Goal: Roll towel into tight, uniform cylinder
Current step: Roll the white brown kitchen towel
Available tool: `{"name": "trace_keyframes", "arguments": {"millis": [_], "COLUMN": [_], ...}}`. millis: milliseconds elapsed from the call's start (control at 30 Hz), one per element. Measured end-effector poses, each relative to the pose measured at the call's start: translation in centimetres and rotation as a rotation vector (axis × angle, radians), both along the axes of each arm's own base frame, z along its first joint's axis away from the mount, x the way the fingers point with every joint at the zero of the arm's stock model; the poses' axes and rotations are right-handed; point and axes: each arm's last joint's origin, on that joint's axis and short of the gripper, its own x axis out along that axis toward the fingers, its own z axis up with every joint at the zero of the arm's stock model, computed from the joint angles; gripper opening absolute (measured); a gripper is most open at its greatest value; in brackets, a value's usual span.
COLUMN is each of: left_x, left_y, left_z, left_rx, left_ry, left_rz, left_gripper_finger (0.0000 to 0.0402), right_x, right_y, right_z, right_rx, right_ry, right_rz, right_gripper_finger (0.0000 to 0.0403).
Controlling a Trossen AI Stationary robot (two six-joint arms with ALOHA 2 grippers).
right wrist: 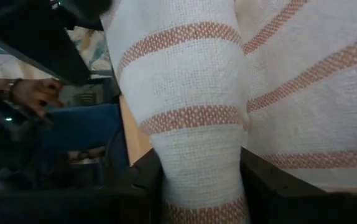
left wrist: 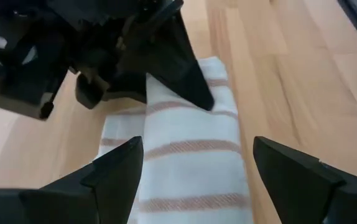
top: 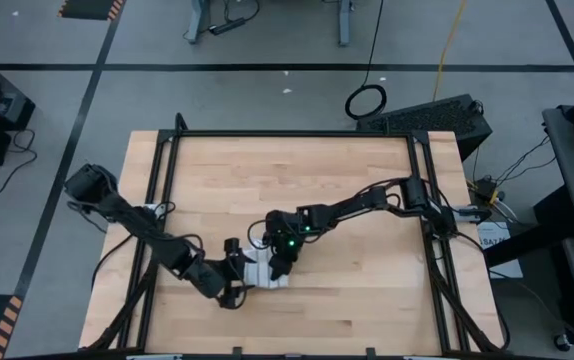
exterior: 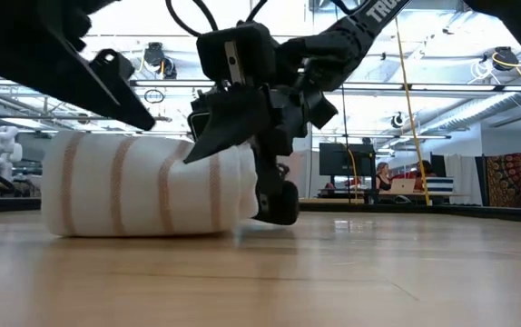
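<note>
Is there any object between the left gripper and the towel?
No. The left gripper is open with its fingers either side of the rolled towel, nothing between. The right gripper already pinches the roll's far end.

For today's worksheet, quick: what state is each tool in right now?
Left tool: open, straddling the towel.
Right tool: shut on the towel.

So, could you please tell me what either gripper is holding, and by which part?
The right gripper pinches a fold at the rolled towel's end. The left gripper straddles it, jaws open.
</note>
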Motion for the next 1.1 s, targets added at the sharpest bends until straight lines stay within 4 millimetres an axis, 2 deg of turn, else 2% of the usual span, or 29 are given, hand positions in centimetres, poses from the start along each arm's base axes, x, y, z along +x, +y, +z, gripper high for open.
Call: {"name": "trace_keyframes", "arguments": {"millis": [367,633,767,900,1100], "left_x": [0.7,1.0,1.1,1.2,1.3], "left_y": [0.6,0.5,0.4,0.4,0.6], "left_z": [-0.9,-2.0,-3.1,-3.9,-4.1], "left_rx": [-0.109,-0.112,-0.094,-0.081,-0.076], "left_ry": [0.081,0.12,0.157,0.179,0.174], "left_rz": [-0.019,-0.007,0.001,0.025,0.059], "left_gripper_finger": [0.0312,0.0372,0.0381,0.0371,0.0319], "right_x": [0.0,0.0,0.0,0.0,0.0], "right_y": [-0.1,-0.1,-0.2,-0.1,-0.1], "right_z": [0.1,0.1,0.1,0.2,0.2], "right_rx": [0.048,0.056,0.066,0.074,0.073], "right_ry": [0.024,0.04,0.058,0.068,0.064], "right_rz": [0.006,-0.01,-0.025,-0.033,-0.031], "right_gripper_finger": [0.013,0.013,0.013,0.013,0.0131]}}
